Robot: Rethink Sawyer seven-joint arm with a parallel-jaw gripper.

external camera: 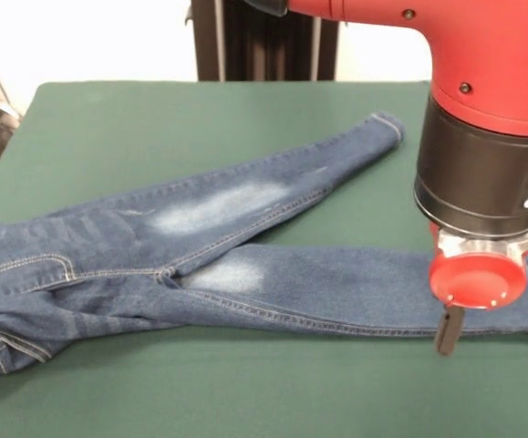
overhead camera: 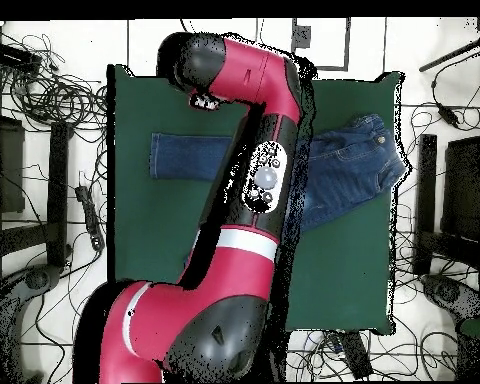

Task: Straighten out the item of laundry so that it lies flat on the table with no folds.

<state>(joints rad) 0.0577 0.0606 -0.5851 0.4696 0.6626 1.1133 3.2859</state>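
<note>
**Hovering beside a trouser leg: stock and hazards**

Item 1, jeans: blue denim, spread across the table. Both legs run out roughly straight and diverge toward the cuffs. The waistband end, at the picture's left in the front view, is bunched and folded over itself near the table edge. Not yet flat.

Item 2, my gripper: hanging just off the near edge of the nearer leg, low over the green cover. Only one dark finger tip shows below my red wrist disc, so I cannot tell whether my jaws are parted or closed, but they are clear of the denim.

Item 3, hazards, as I judge them:
- Pinching the green cover along with the cuff, caused by descending too far.
- Pulling the cuff outward would drag the whole garment, leaving the waistband fold intact.
- Waist end sliding off the edge.
</note>
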